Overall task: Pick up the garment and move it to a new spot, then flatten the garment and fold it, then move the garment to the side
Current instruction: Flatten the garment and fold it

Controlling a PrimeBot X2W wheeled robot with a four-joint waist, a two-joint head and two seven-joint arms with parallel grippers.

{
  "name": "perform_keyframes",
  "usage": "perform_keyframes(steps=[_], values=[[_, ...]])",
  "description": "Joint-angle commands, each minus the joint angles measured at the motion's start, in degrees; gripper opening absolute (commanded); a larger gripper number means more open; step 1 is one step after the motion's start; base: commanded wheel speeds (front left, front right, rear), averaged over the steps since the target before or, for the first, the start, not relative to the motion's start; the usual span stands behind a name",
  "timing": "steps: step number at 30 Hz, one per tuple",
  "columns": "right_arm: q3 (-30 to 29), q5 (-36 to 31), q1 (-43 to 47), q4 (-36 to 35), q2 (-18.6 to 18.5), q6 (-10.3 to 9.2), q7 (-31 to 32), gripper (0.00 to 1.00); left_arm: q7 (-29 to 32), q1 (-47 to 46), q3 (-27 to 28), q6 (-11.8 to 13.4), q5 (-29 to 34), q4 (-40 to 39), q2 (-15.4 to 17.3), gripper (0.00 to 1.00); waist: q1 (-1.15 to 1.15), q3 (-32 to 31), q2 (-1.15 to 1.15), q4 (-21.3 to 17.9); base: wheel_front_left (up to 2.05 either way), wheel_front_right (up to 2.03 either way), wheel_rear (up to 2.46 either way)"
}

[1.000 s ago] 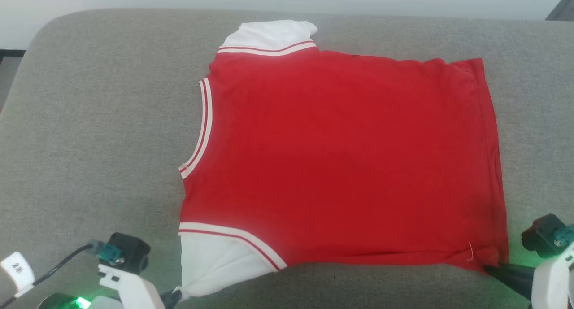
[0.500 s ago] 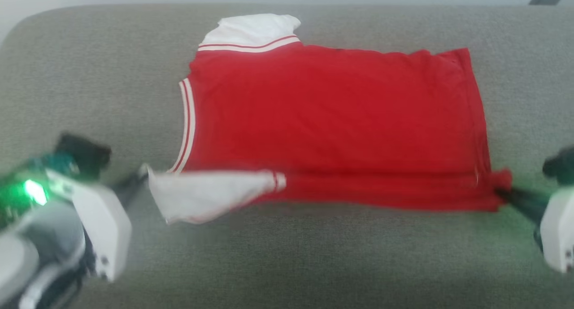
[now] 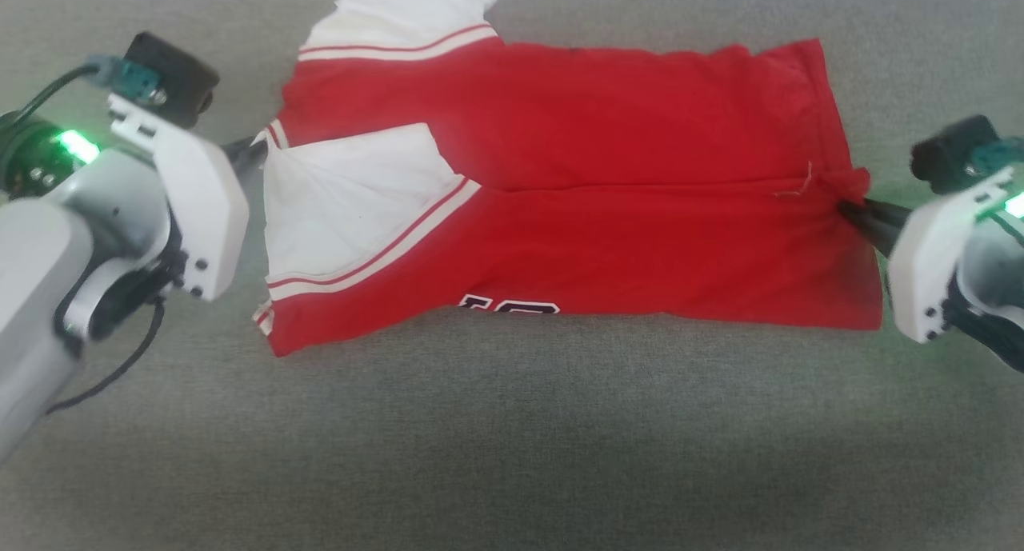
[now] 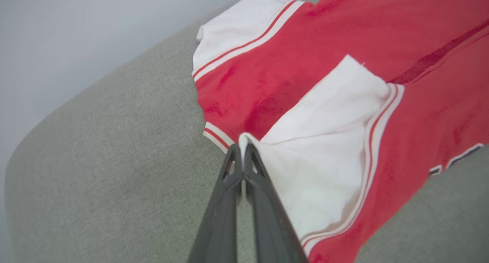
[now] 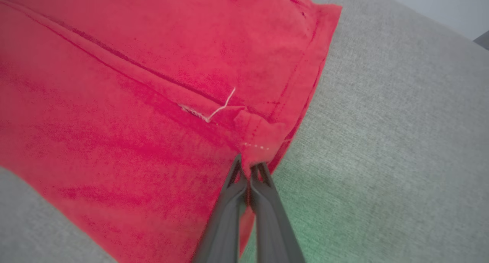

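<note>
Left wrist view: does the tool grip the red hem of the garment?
No, the left tool is shut on a white sleeve corner of the garment.

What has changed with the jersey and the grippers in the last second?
The left gripper, holding the near white sleeve, and the right gripper, holding the near hem corner, carried the near edge of the jersey away from the robot, over its middle. It is now folded and part of the number shows. Both holds, the far sleeve and the grey cushion stayed.
</note>
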Motion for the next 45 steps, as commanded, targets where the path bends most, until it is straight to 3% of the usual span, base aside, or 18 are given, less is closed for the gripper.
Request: perform_keyframes(steps=[1,12,15,16,17,19,26,33,40,45], values=[[0.9,-0.8,-1.7,2.0,1.5,-0.10,-0.2,0.00,0.5,-1.9,-0.7,-1.5,0.4,3.8,-1.8,0.00,0.00,1.1,0.00,-0.5,0.00,0.00,0.00],[9.0,0.4,-7.4,10.9,6.9,-0.11,-1.0,0.00,3.7,-5.1,-3.4,-7.6,-3.1,23.5,-11.2,0.01,0.00,2.8,0.00,-0.6,0.00,0.00,0.00],[10.5,1.1,-8.8,11.9,7.0,-0.10,-2.2,0.00,4.2,-5.8,-3.2,-8.0,-4.2,26.5,-12.7,0.36,0.00,2.6,0.00,-0.4,0.00,0.00,0.00],[11.0,1.1,-9.3,12.0,6.7,-0.10,-2.8,0.18,4.2,-6.1,-3.1,-8.0,-4.3,27.2,-13.0,0.61,0.00,2.4,0.00,-0.4,0.00,0.00,0.00],[11.4,0.8,-9.7,12.0,6.5,-0.10,-3.7,0.38,4.0,-6.6,-2.9,-8.0,-4.5,27.7,-13.3,1.00,0.00,2.1,0.00,-0.3,0.00,0.00,0.00],[11.5,0.8,-10.4,12.8,6.2,-0.11,-5.5,1.00,4.3,-6.8,-2.5,-7.6,-5.1,28.6,-13.8,1.00,0.00,1.4,0.00,-0.2,0.00,0.00,0.00],[9.2,-0.9,-11.2,15.8,6.7,-0.11,-12.7,1.00,5.7,-6.7,-1.6,-5.6,-6.7,27.9,-13.3,1.00,0.00,-0.9,0.00,0.1,0.00,0.00,0.00],[1.3,-4.6,-8.6,19.2,8.6,-0.11,-24.3,1.00,9.7,-3.0,-0.9,-1.5,-9.1,19.8,-10.0,1.00,0.00,-3.3,0.00,0.2,0.00,0.00,0.00],[-12.7,-12.6,-3.6,19.1,11.4,-0.11,-31.0,1.00,14.5,4.1,-0.7,5.8,-12.3,7.3,-4.6,1.00,0.00,-4.9,0.00,-0.3,0.00,0.00,0.00],[-27.0,-21.2,4.0,12.2,14.4,-0.10,-31.1,1.00,15.8,9.1,-0.7,10.3,-13.8,-0.5,-1.1,1.00,0.00,-5.1,0.00,-0.9,0.00,0.00,0.00]])
